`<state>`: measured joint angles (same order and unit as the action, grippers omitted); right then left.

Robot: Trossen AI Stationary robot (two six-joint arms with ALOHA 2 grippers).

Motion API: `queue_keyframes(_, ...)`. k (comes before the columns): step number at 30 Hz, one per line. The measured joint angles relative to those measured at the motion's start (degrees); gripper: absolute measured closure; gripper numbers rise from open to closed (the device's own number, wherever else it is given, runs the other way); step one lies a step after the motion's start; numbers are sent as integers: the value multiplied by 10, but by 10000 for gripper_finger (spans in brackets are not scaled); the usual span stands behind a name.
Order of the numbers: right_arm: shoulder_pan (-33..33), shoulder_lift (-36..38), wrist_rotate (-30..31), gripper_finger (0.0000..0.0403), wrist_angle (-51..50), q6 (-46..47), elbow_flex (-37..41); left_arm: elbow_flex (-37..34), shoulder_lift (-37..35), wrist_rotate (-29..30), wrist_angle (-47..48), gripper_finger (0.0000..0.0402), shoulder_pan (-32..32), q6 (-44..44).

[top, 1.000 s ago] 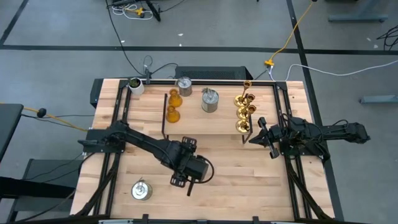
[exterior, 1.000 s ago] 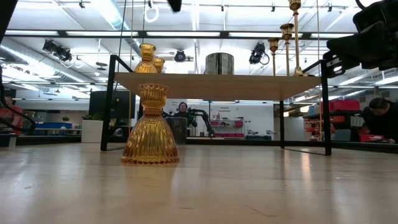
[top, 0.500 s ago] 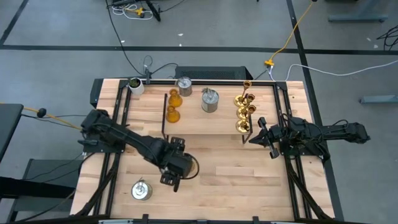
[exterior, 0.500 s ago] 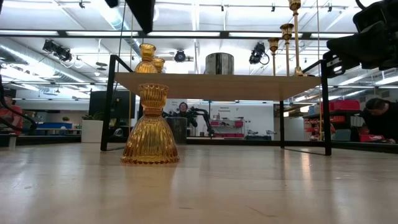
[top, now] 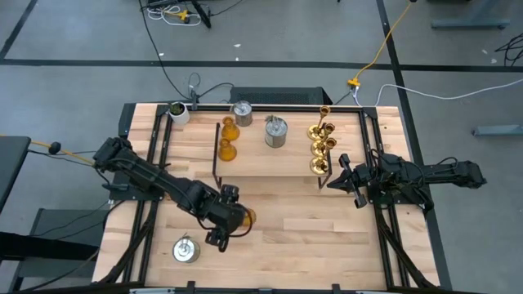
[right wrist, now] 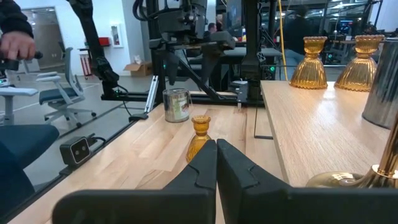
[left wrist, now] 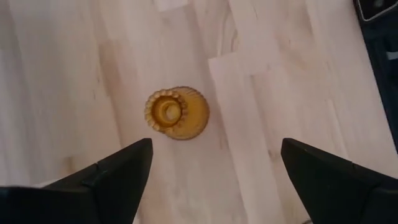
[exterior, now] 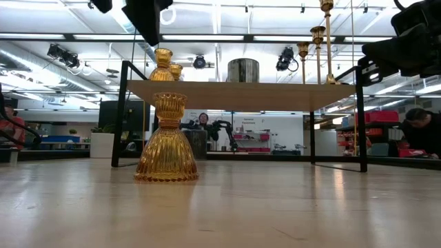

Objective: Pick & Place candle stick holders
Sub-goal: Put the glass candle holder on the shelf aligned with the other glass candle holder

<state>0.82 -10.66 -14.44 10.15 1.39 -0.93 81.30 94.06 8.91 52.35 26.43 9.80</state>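
Observation:
One amber-orange candle stick holder [top: 248,216] stands upright on its flared base on the bare table in front of the rack; it also shows in the low view [exterior: 167,138] and the left wrist view [left wrist: 177,112]. My left gripper [top: 226,219] hangs open above it and a little to its left, touching nothing [left wrist: 214,171]. A silver can-shaped holder [top: 186,249] stands near the table's front left. Amber [top: 228,139], silver [top: 276,131] and gold [top: 321,139] holders stand on the wooden rack [top: 270,167]. My right gripper [top: 333,182] waits shut at the rack's right end.
A whitish cup [top: 177,110] with dark green contents stands at the far left corner. The rack's black wire sides [exterior: 122,114] rise on both ends. Bare wood lies in the table's near middle and right [top: 319,237]. People show in the room behind [exterior: 420,131].
My left gripper has moved toward the table's left edge and come down, tipping steeper, still open. The amber holder on the table, hidden under the gripper in the high view before, now shows beside it and has kept its place.

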Motion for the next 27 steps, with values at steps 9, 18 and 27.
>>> queue_keyframes(9,0,0,0,389,0,0,0,0,24,-11,-39,59,1,-2)
queue_keyframes(18,0,0,0,389,0,0,0,0,71,18,-58,67,-2,-48)
queue_keyframes(27,0,0,0,389,0,0,0,-1,73,37,-57,67,-28,-37)
